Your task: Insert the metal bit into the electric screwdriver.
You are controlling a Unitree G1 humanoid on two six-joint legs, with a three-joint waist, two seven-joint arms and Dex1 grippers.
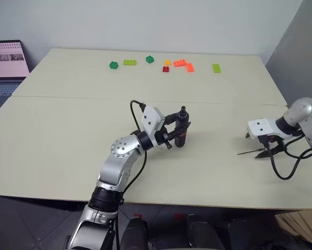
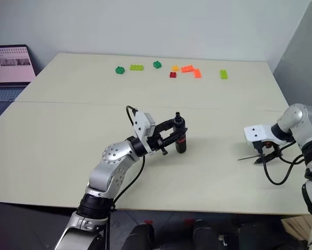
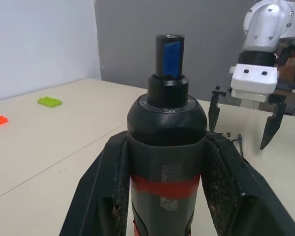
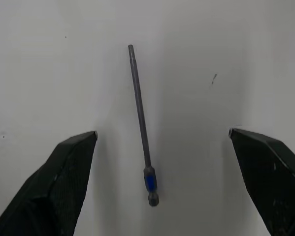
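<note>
**Screwdriver clamped upright, bit lying loose**

The left gripper (image 3: 167,196) is closed around the electric screwdriver (image 3: 166,147), gripping it at the red band and holding it upright, blue tip up. The right gripper (image 4: 162,182) points down at the table (image 1: 67,130), fingers spread wide and empty; the metal bit (image 4: 141,123) lies flat between them, untouched.

Cream table (image 1: 67,135), coloured toy bricks (image 1: 182,64) along far edge, open laptop (image 1: 7,65) far left
</note>
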